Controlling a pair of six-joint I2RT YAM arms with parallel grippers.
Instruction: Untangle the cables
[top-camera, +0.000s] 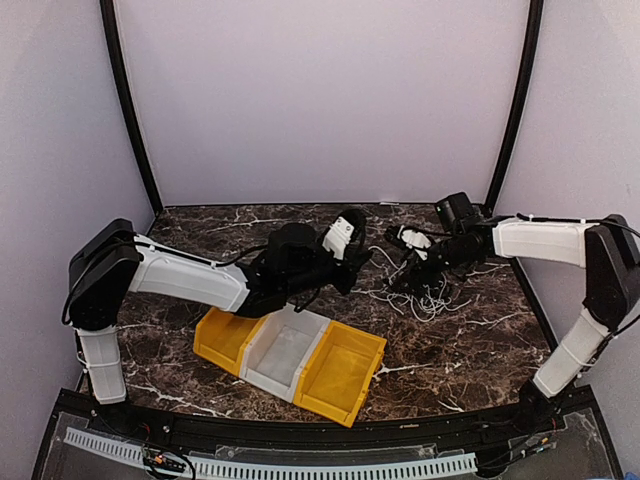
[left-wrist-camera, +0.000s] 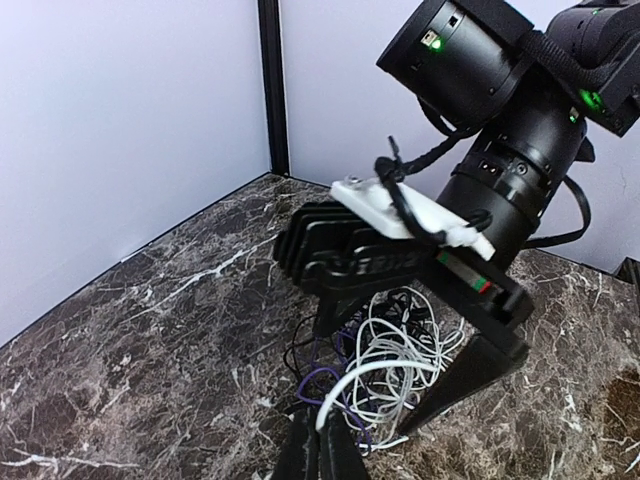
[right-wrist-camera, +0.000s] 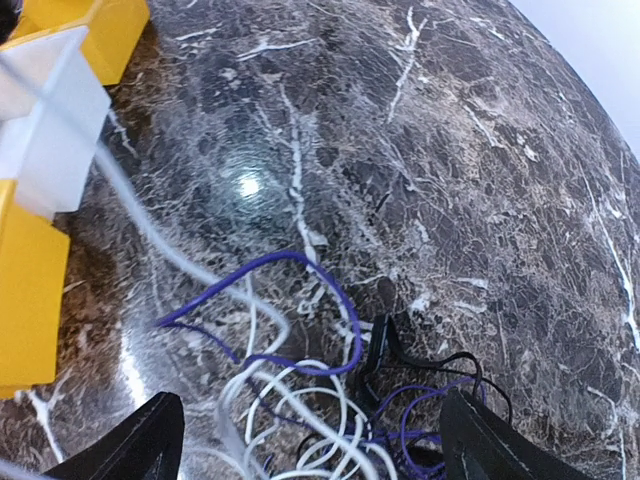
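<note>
the cables (top-camera: 428, 297) lie in one knot on the desk (top-camera: 470, 350), none freed yet, with the left hand (left-wrist-camera: 322, 450) pinched shut on a white strand and the right hand (right-wrist-camera: 312, 445) spread wide above.

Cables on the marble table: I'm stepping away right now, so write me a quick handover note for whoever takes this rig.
Left gripper: shut, apparently pinching one white cable that runs into the heap.
Right gripper: open, hovering over the heap, holding nothing.
The cables: one knotted heap of white, purple and black strands on the table, beyond the bins.
Done: no strand fully free yet.
Left: separate every strand.
</note>
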